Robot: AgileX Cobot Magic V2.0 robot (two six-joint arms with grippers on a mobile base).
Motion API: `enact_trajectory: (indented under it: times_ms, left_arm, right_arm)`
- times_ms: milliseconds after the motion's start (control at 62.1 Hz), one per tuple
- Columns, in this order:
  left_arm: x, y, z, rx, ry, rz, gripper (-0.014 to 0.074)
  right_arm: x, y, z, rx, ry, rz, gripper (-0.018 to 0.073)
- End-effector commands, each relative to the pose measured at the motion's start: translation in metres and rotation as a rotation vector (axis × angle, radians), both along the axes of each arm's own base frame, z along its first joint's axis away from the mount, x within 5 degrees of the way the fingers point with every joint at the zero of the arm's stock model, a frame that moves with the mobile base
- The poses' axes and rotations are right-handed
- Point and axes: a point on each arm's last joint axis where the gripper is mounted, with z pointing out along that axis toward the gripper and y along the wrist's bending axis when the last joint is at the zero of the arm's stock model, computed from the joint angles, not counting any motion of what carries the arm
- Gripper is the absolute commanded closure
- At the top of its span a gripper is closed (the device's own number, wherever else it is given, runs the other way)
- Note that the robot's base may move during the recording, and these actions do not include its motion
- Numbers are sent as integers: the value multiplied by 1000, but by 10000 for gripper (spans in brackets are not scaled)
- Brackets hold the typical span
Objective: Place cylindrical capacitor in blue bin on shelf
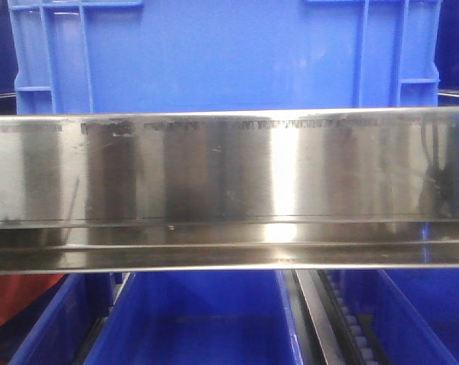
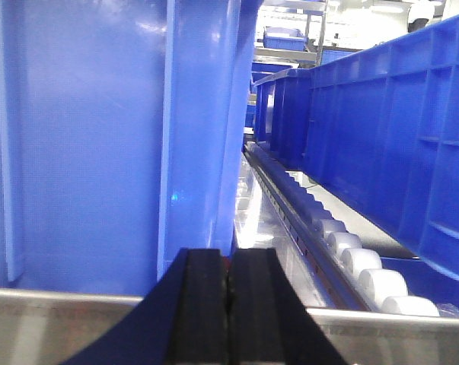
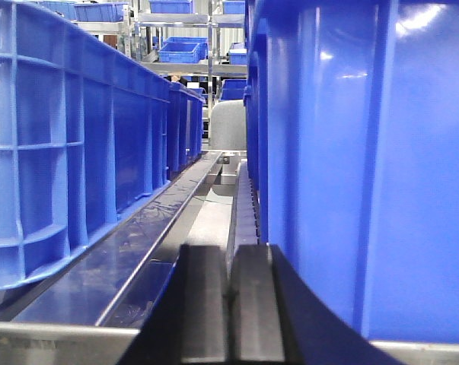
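The shelf's shiny steel front rail (image 1: 229, 175) crosses the front view, with a large blue bin (image 1: 221, 53) standing behind and above it. The cylindrical capacitor is out of view in every frame. My left gripper (image 2: 227, 262) is shut, pads pressed together, just in front of the rail (image 2: 46, 319) and right of that blue bin's wall (image 2: 84, 137). My right gripper (image 3: 229, 258) is also shut with nothing showing between its fingers. It points along the gap left of a blue bin (image 3: 351, 152). Neither gripper shows in the front view.
Roller tracks (image 2: 351, 251) (image 3: 244, 205) run back between the bins. More blue bins stand alongside (image 2: 396, 152) (image 3: 69, 137), and open blue bins (image 1: 199, 319) sit on the level below the rail. Something red (image 1: 16, 300) shows at lower left. Distant racks hold further bins.
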Motion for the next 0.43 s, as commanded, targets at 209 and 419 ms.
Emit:
enact_trajectory:
  times_ms: [209, 419]
  left_arm:
    - [-1, 0, 2, -11, -22, 0, 707]
    - [-1, 0, 2, -11, -22, 0, 707]
  right_arm:
    - [0, 0, 1, 4, -16, -7, 727]
    - [0, 0, 1, 4, -16, -7, 727]
